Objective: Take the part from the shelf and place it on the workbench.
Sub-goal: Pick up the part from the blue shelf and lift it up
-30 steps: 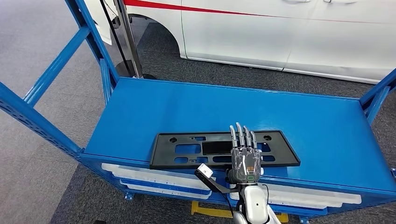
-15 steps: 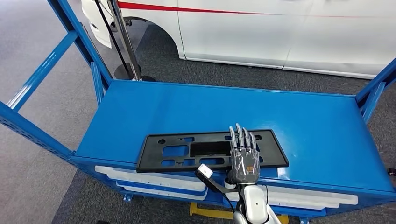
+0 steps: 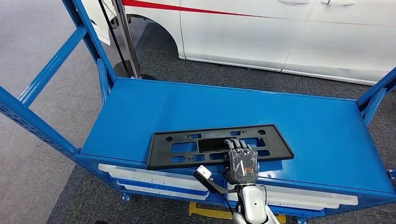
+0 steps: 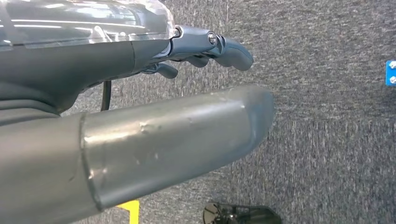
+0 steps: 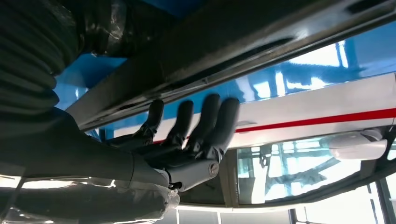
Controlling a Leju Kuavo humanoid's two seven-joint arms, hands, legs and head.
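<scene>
The part point(image 3: 219, 145), a flat black plastic plate with cutouts, lies near the front edge of the blue shelf point(image 3: 303, 126).

Blue metal shelf point(image 3: 177, 107) spans centre of head view, blue uprights at left and right edges. Black flat plastic part point(image 3: 187, 148) with cut-outs lies directly on its top, lower centre, near front edge, long side along that edge. Shelf stands on grey carpet floor point(image 3: 32, 56).

We are looking at a car workshop or assembly hall: a white car point(image 3: 280, 32) with a red stripe is standing just behind the blue steel shelf rack point(image 3: 140, 107), and grey industrial carpet point(image 3: 37, 60) is running beside the rack.
</scene>
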